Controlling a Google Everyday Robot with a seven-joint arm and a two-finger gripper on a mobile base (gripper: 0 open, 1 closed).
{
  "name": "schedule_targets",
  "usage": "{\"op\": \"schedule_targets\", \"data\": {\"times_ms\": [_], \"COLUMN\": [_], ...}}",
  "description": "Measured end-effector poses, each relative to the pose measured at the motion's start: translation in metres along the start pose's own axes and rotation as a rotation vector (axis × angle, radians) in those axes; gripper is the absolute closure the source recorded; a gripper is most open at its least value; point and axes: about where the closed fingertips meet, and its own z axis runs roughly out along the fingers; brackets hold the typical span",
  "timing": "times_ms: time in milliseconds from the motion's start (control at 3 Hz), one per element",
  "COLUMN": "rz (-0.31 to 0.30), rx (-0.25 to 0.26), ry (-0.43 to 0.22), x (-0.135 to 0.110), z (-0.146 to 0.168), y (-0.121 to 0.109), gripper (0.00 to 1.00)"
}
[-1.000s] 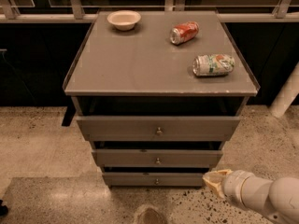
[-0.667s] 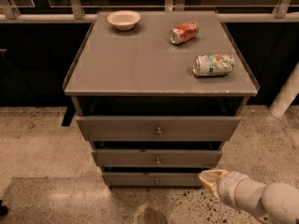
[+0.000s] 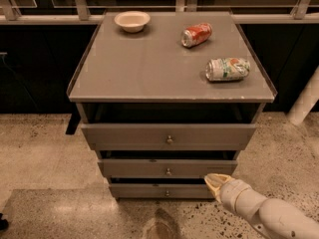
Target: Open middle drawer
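The grey cabinet has three drawer fronts, each with a small round knob. The middle drawer (image 3: 167,168) sits between the tallest top front (image 3: 168,136) and the slim bottom front (image 3: 162,190); its knob (image 3: 168,172) is at centre. My gripper (image 3: 215,182) comes in from the lower right on a white arm (image 3: 264,213). Its yellowish tip is near the right end of the middle and bottom fronts, well right of the knob.
On the cabinet top (image 3: 149,68) lie a white bowl (image 3: 132,20), a red can (image 3: 196,35) on its side and a green-white can (image 3: 228,68) on its side. Speckled floor surrounds the cabinet. A white post (image 3: 305,103) stands at right.
My gripper and arm have moved left and down, closer to the right end of the lower drawer fronts. The drawers have not moved.
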Motion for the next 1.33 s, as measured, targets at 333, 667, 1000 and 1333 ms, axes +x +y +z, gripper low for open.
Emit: {"op": "schedule_targets", "data": {"times_ms": [333, 667, 1000, 1333], "rz": [-0.032, -0.028, -0.007, 0.015], "rx": [0.082, 0.083, 0.15, 0.326], "ry": [-0.042, -0.043, -0.094, -0.225], "x": [0.021, 0.022, 0.023, 0.014], "z": [0.062, 0.065, 0.068, 0.069], "y": [-0.022, -0.022, -0.023, -0.046], "gripper": [1.0, 1.0, 1.0, 1.0]}}
